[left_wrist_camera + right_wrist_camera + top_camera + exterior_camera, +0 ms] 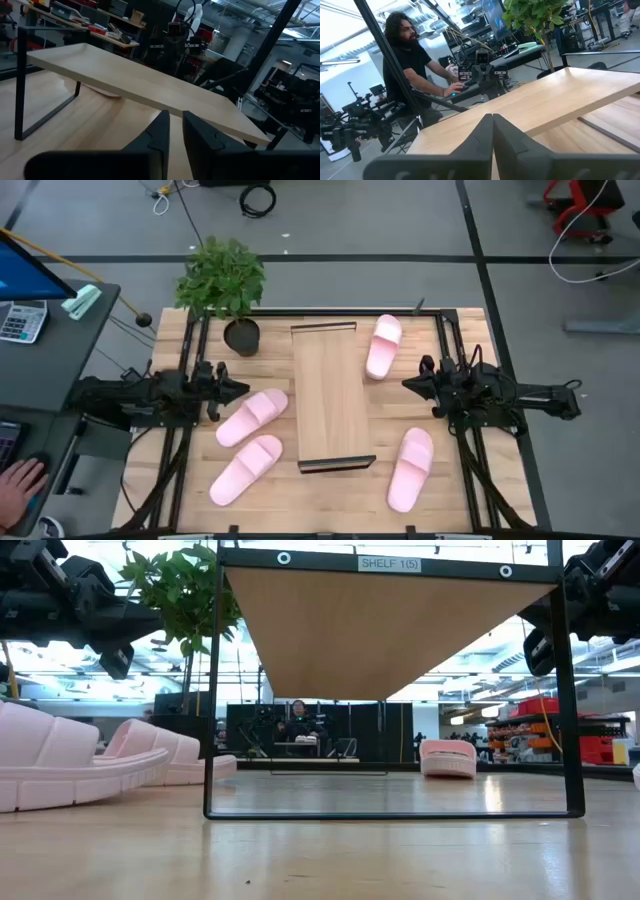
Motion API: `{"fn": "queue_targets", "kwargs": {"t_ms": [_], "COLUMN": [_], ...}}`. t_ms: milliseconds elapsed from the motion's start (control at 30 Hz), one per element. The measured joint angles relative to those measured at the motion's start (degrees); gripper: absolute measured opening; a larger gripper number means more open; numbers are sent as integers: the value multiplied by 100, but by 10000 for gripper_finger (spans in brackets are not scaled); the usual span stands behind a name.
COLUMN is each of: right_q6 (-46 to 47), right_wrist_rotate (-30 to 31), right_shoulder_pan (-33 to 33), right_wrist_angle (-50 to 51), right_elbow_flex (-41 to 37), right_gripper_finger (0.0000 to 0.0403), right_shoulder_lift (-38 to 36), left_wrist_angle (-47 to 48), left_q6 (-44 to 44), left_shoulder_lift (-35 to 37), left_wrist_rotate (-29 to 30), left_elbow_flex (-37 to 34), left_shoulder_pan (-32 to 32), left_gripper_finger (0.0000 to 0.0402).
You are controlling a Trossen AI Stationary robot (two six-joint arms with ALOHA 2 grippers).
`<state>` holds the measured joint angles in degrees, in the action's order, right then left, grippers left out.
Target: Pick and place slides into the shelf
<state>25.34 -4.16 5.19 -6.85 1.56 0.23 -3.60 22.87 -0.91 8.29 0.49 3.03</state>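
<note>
The shelf [332, 395], a long light-wood board on black end rails [212, 690], stands in the middle of the table. Two pink slides [251, 417] [246, 469] lie sole-down left of it. A third slide [383, 346] lies at the far right and another [410, 468] at the near right. My left gripper [243, 388] hovers left of the shelf, above the table, with a narrow gap between its fingers [162, 132] and nothing in it. My right gripper [407, 383] hovers right of the shelf, shut and empty [492, 125]. Both point at the shelf.
A potted plant [222, 285] stands at the table's far left corner. A desk with a calculator [22, 320] lies beyond the left edge, where a person's hand [20, 480] rests; the person [410, 65] shows in the right wrist view. Bare tabletop [330, 500] lies in front of the shelf.
</note>
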Motion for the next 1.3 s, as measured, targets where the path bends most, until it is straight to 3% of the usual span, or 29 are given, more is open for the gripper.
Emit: {"fn": "queue_targets", "kwargs": {"t_ms": [1300], "right_q6": [0], "right_wrist_rotate": [0], "right_shoulder_pan": [0], "right_wrist_angle": [0], "right_elbow_flex": [0], "right_gripper_finger": [13], "right_shoulder_lift": [0], "left_wrist_angle": [0], "left_q6": [0], "left_shoulder_lift": [2], "left_wrist_rotate": [0], "left_elbow_flex": [-1], "left_shoulder_pan": [0], "left_gripper_finger": [60]}}
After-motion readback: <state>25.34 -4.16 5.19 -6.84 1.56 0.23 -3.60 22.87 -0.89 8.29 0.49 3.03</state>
